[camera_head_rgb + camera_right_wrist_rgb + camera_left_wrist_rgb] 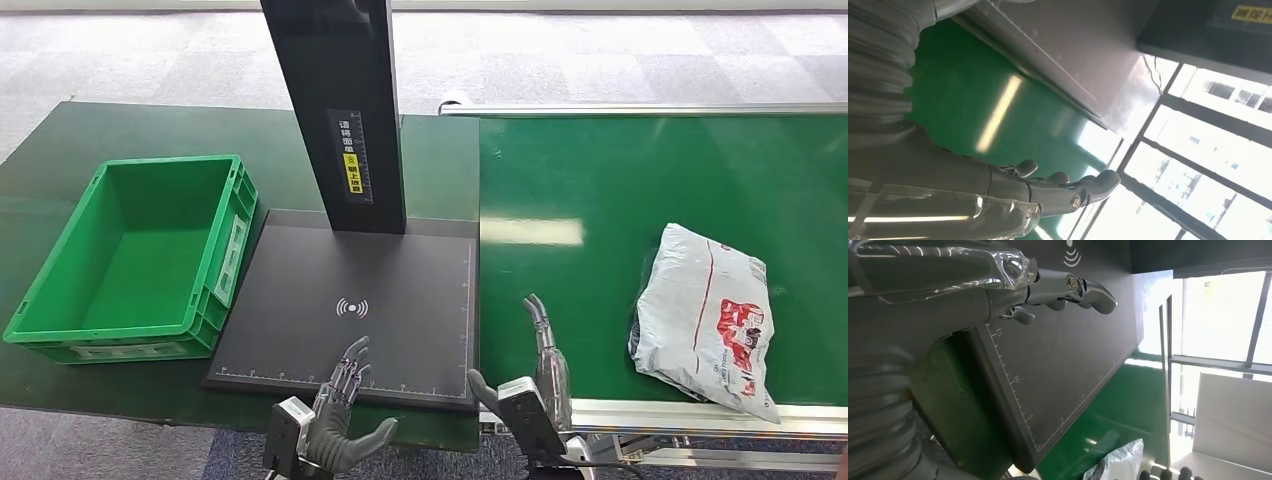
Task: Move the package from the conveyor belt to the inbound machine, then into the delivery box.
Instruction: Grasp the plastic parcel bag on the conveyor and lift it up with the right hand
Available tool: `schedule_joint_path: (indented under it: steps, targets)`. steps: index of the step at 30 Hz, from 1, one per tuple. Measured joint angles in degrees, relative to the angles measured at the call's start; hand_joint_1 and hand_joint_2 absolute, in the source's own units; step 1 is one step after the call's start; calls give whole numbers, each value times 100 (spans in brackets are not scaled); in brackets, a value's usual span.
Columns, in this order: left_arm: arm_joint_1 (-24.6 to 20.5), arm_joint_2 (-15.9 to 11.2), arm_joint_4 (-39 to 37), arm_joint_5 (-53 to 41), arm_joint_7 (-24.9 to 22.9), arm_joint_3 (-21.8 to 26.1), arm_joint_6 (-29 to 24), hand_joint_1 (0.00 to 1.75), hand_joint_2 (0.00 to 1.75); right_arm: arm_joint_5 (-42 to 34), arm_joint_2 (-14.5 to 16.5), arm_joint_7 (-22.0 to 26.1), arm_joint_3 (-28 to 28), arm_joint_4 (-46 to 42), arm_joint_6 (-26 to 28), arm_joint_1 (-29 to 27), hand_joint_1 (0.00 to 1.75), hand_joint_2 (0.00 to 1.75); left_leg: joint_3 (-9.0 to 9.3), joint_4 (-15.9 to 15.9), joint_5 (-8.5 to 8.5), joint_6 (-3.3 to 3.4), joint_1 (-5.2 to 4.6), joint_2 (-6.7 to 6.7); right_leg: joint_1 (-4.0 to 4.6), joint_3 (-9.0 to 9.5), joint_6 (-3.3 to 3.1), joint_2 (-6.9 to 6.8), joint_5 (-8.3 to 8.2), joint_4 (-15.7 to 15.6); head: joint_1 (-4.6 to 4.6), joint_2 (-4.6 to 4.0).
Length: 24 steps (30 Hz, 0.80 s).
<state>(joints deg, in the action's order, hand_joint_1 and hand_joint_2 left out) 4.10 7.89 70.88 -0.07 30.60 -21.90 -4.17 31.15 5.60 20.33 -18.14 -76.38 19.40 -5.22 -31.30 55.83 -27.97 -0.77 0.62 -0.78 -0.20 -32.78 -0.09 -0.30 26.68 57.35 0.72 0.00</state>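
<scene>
A white plastic package (708, 318) with red print lies on the green conveyor belt (600, 190) at the right, near its front edge; a corner of the package (1120, 461) appears in the left wrist view. My right hand (535, 375) is open with fingers stretched out, at the belt's front edge left of the package and apart from it. My left hand (340, 415) is open above the front edge of the black inbound machine plate (360, 300). The green delivery box (135, 255) stands empty at the left.
The machine's black upright column (345, 110) rises behind the plate, between box and belt. The belt has a metal rail (700, 415) along its front edge. A dark green table (60, 160) carries the box and the machine.
</scene>
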Motion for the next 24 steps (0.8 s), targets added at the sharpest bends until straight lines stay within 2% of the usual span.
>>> schedule_joint_path:
  steps: [3,9,15,19,24]
  targets:
    - [-10,39,0,-47,-12,49,52,0,175,421,-34,-129,88,-231,204,-68,0,175,0,0,0,0,0,1,0,0,0,0,0,0,1,0]
    - [-17,147,90,-200,-101,225,205,0,175,2894,-101,-1012,563,-702,813,-263,0,175,-1,1,0,0,0,2,0,0,0,0,0,0,0,0]
    - [77,199,338,-259,-231,385,268,0,175,4410,-145,-1774,1219,-866,911,-401,0,175,-2,1,0,0,-1,4,-2,0,0,-2,0,-1,0,0]
    - [177,218,501,-291,-274,453,286,0,175,4692,-139,-1705,1740,-823,885,-433,0,175,-3,1,-1,1,-1,4,-2,0,0,-3,0,-1,1,0]
    - [207,231,586,-293,-290,465,288,0,175,4806,-106,-1691,2030,-759,888,-442,0,175,-3,0,-1,1,-1,5,-2,0,0,-3,0,-1,1,0]
